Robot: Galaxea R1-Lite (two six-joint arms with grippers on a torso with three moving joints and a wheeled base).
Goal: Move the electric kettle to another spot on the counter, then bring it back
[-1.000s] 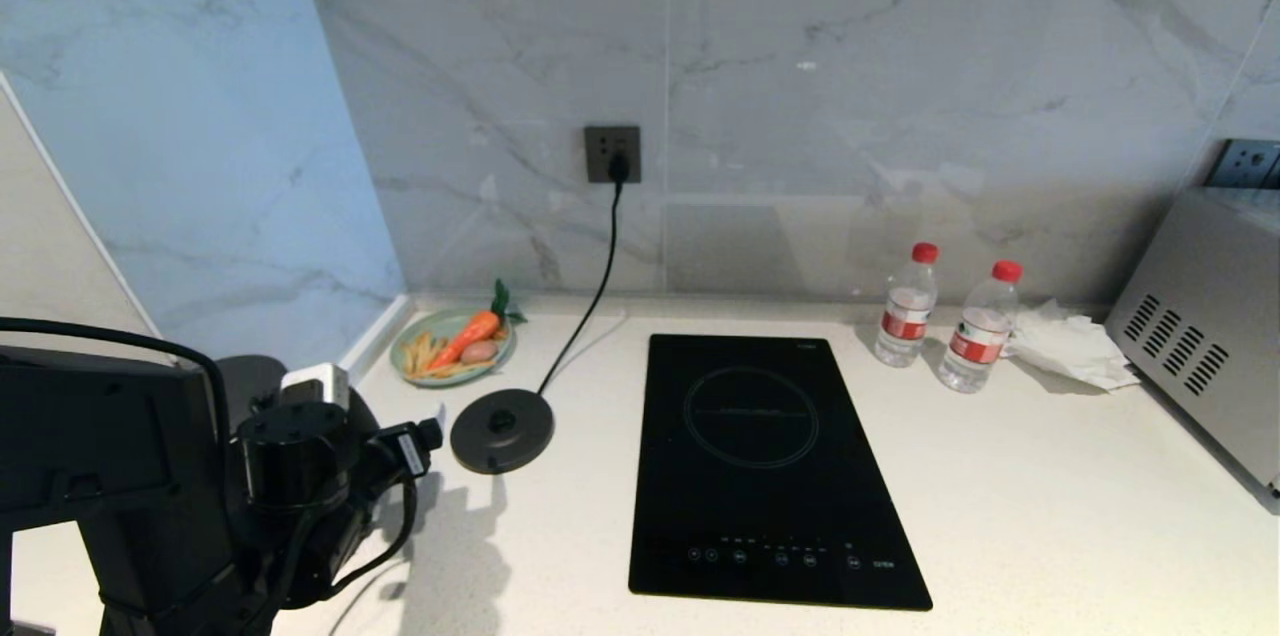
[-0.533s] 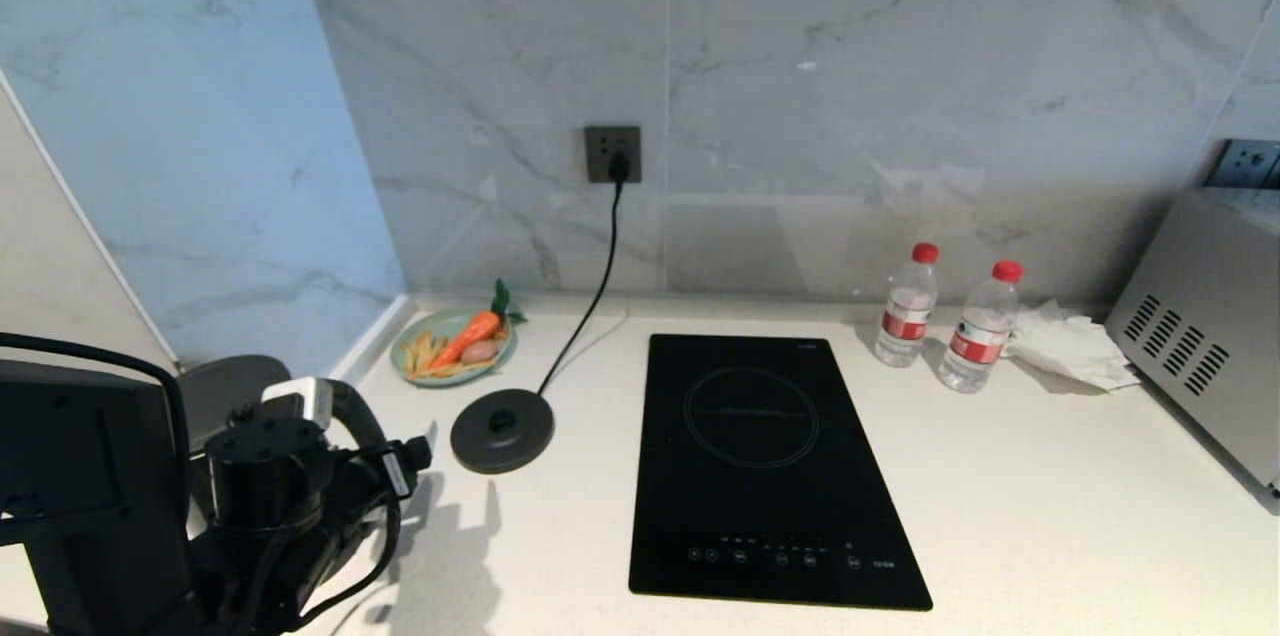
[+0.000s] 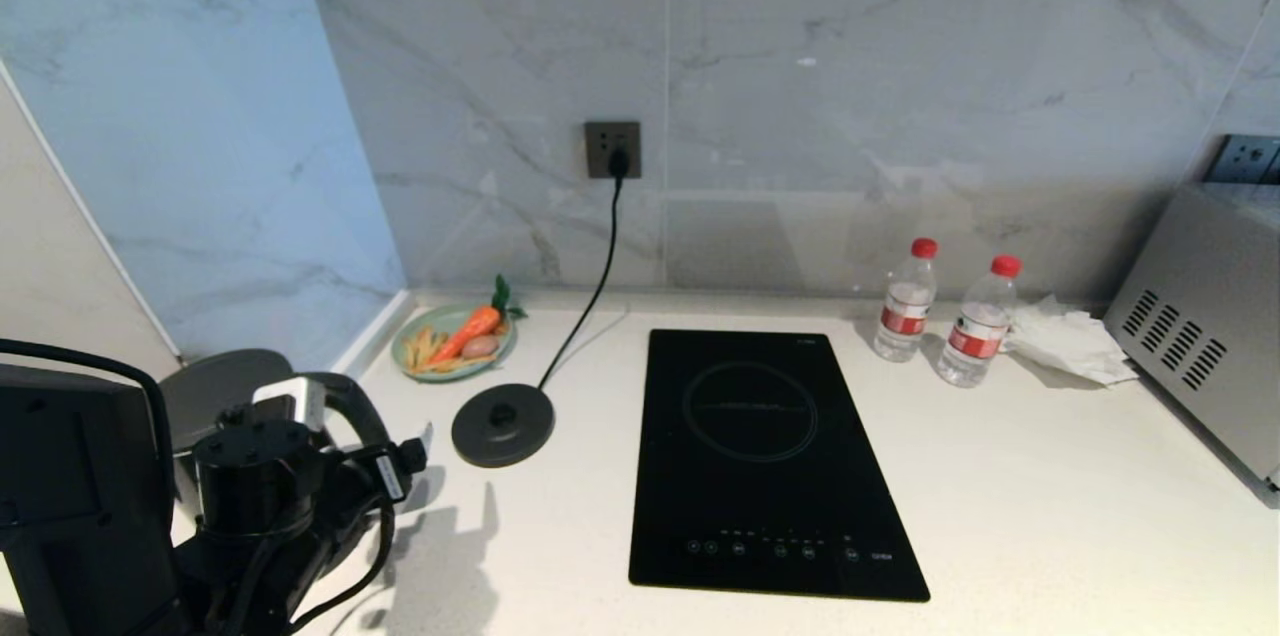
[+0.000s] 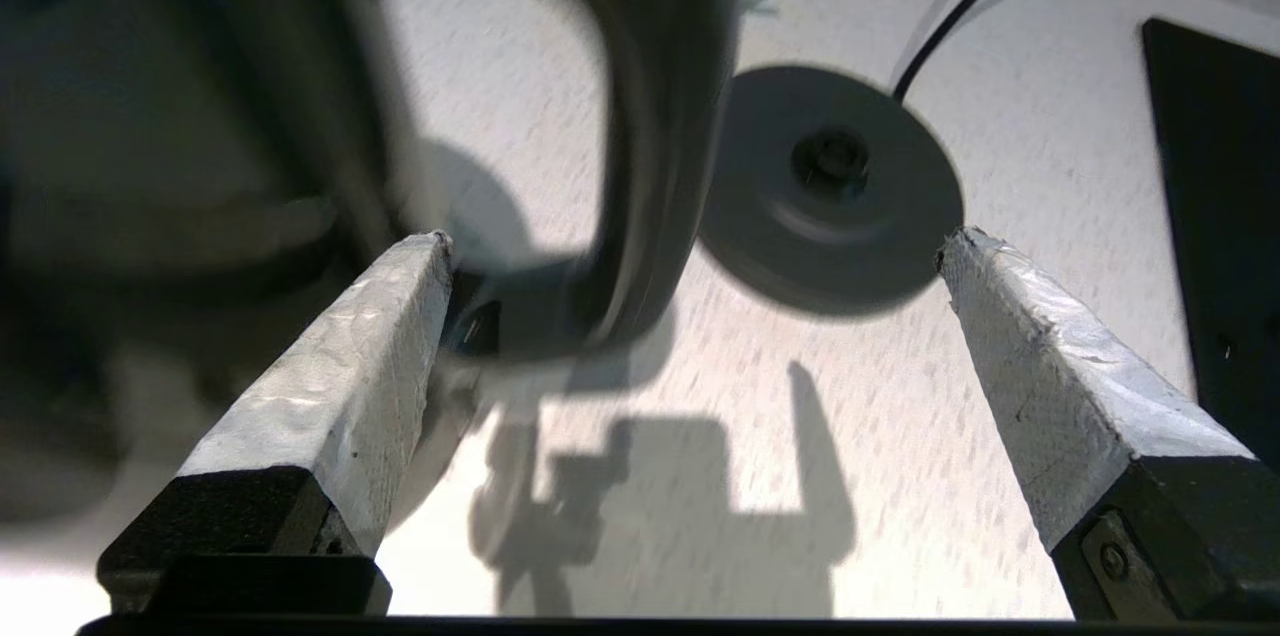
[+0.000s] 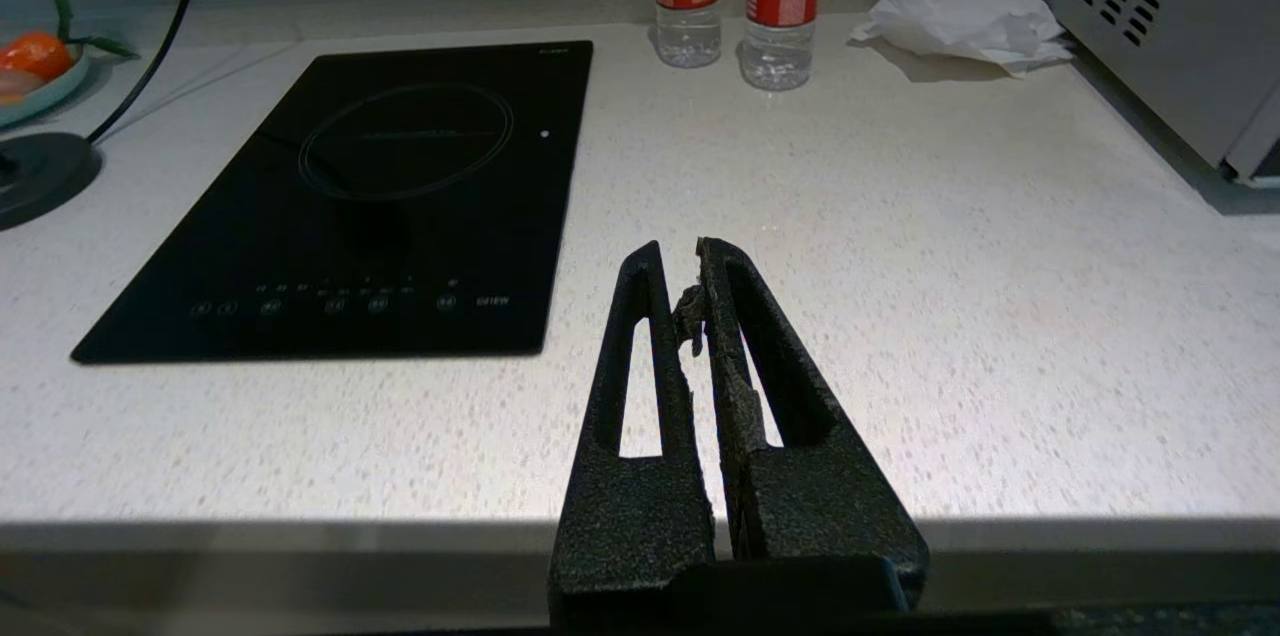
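Observation:
The electric kettle stands at the counter's near left corner, off its base; I see its flat grey-black lid and looped handle. My left gripper is open, wide, around that handle. In the left wrist view the blurred handle lies between the taped fingertips, closer to one of them, and neither touches it. My right gripper is shut on nothing, parked over the counter's front edge.
The corded round base disc lies empty right of the kettle. Behind it sits a plate with a carrot. The black hob fills the middle. Two water bottles, a tissue and a grey appliance stand at the right.
My left arm has sunk and drawn back toward the lower left, uncovering the kettle's lid and handle. Its gripper stayed open. The whole head view shifted slightly.

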